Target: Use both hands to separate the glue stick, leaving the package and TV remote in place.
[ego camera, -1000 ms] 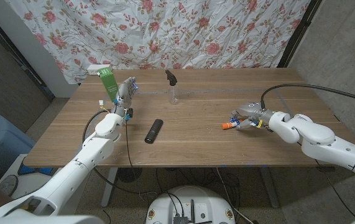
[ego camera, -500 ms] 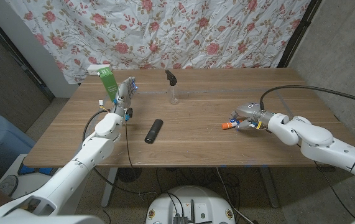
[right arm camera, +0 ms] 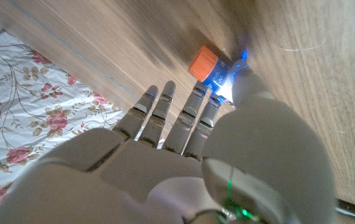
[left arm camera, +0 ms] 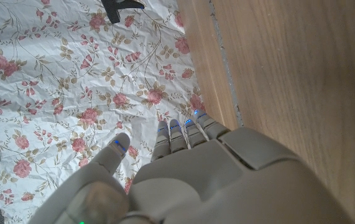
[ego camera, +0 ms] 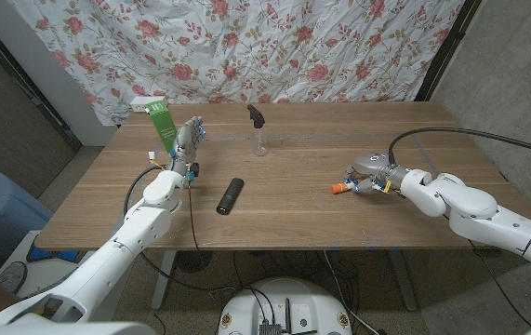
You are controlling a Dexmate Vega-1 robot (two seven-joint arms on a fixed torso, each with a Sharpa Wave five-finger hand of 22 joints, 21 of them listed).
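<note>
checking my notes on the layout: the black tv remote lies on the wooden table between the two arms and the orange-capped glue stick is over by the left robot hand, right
Not quite. The orange-capped glue stick is by the right robot hand, not the left robot hand, which is raised near the green package. The head view shows this. The black TV remote does lie on the wooden table between the two arms.

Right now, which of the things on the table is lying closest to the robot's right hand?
The glue stick with the orange cap, lying right at the right hand's fingertips. The black TV remote, spray bottle and green package sit farther away.
</note>
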